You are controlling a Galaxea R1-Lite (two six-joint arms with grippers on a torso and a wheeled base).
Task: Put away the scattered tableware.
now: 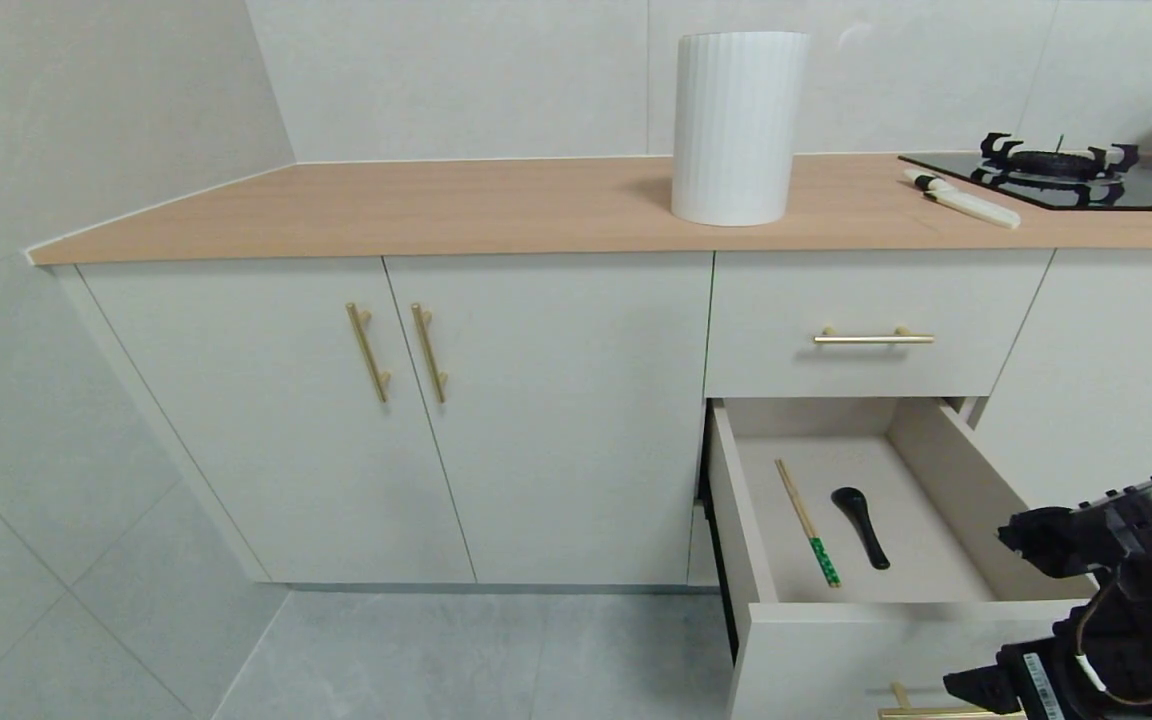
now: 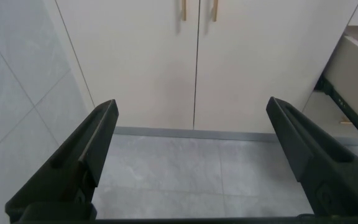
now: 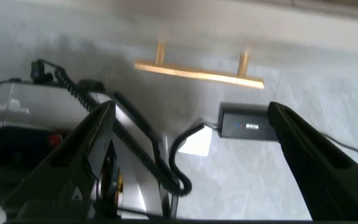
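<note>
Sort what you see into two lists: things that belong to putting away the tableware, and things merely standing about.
Belongs to the job:
chopsticks
black spoon
open drawer holding both
white utensil on the counter, probably still to stow

Just standing about:
white ribbed canister
gas hob
shut drawer
cupboard doors

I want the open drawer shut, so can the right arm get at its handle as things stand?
Probably yes. The right claw is open and faces the handle of the drawer, and nothing seems to lie between them.
</note>
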